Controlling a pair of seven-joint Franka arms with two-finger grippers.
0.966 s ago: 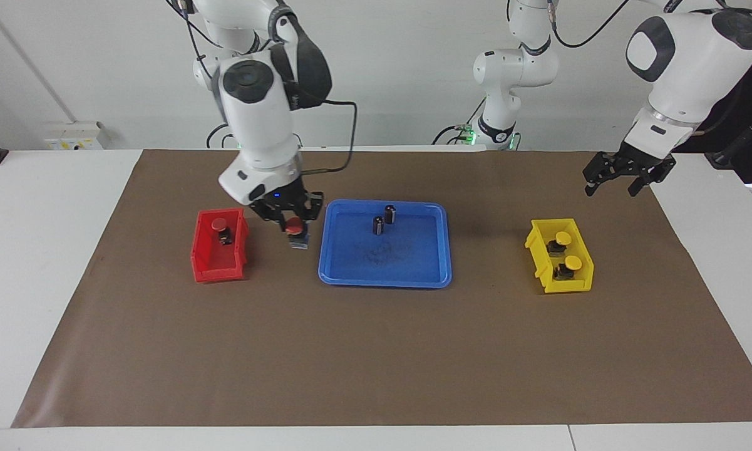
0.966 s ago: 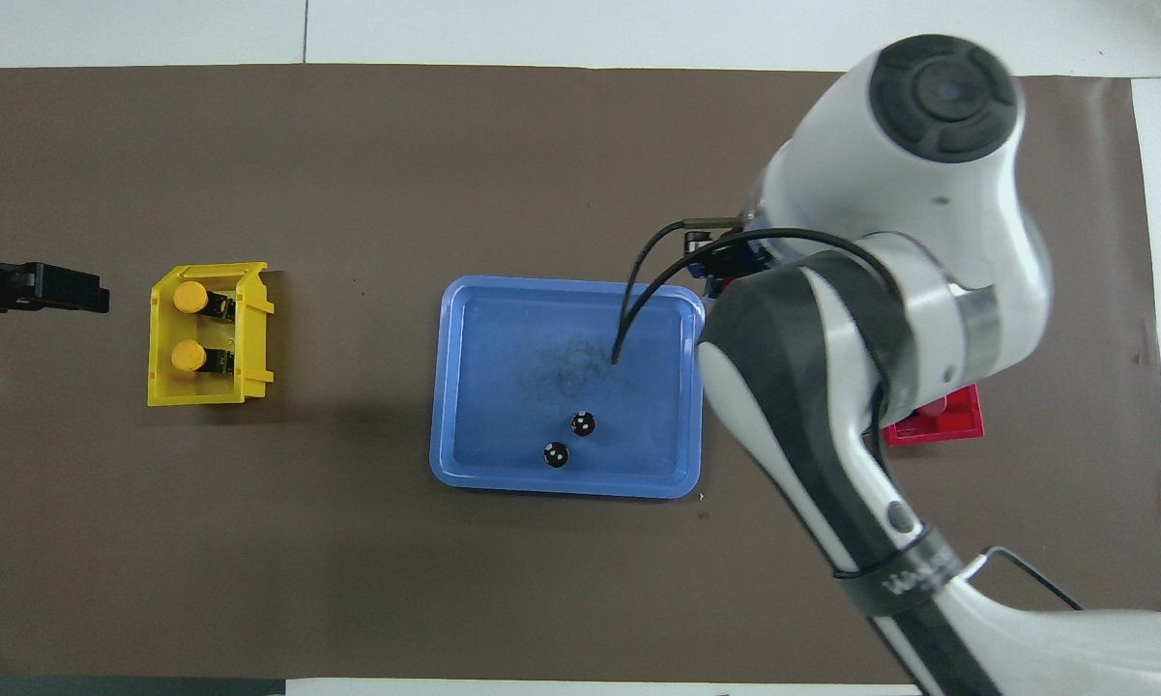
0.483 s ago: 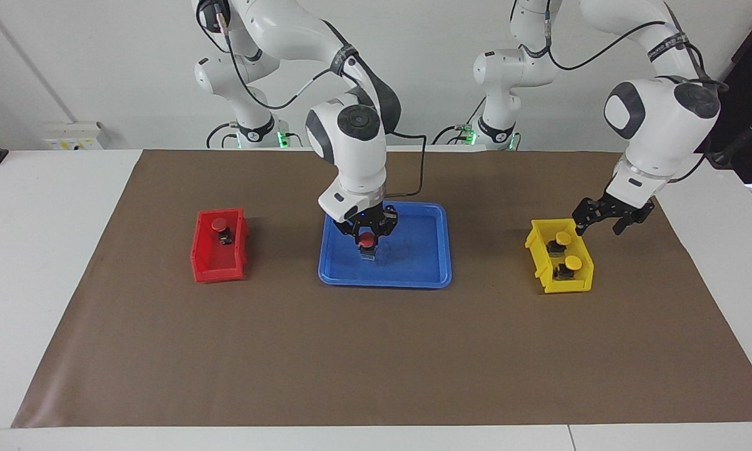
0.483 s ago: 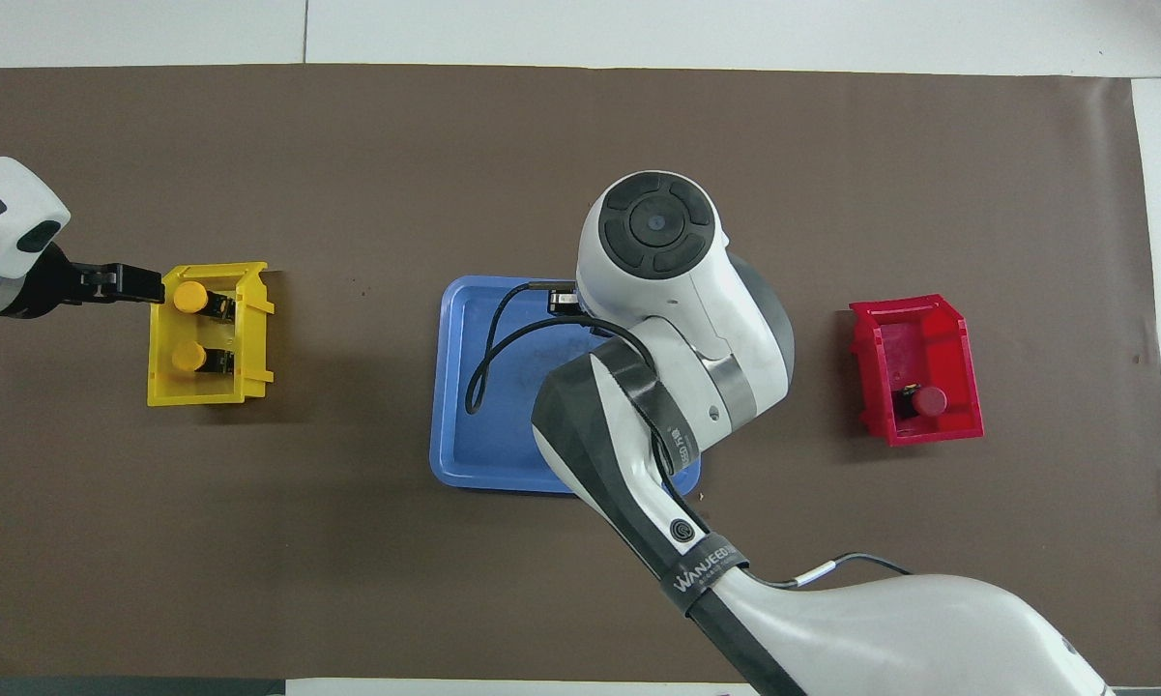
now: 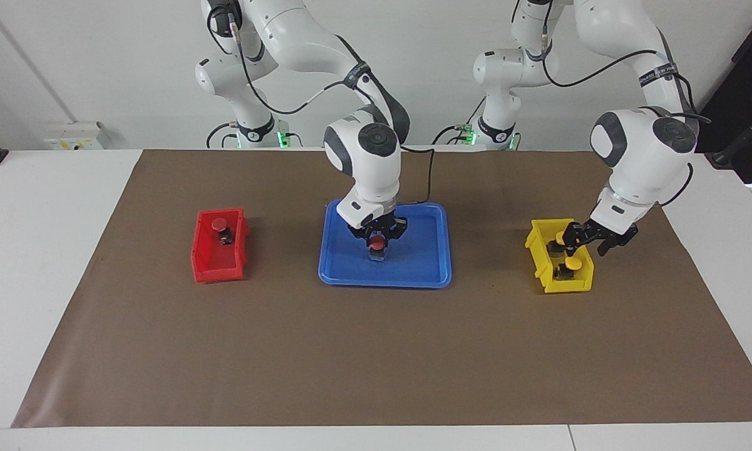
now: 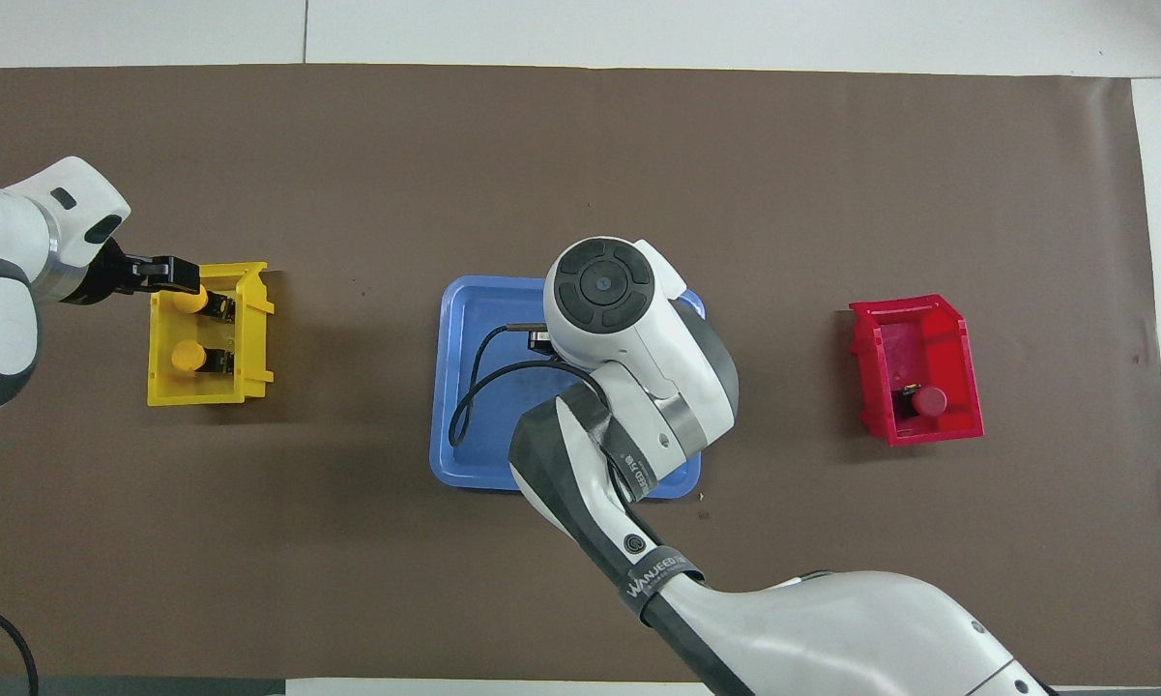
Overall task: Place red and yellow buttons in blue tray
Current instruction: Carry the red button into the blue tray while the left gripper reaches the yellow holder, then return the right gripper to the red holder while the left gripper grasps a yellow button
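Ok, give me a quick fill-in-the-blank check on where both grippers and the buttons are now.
The held button in the right gripper has a ___ cap.
That gripper is over the tray, which is ___.
The left gripper is at the bin coloured ___.
The red bin holds ___ red button.
Missing: red; blue; yellow; one.

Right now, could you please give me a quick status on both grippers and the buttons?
Right gripper shut on red button, low over blue tray. Left gripper at yellow button in yellow bin. Second red button in red bin.
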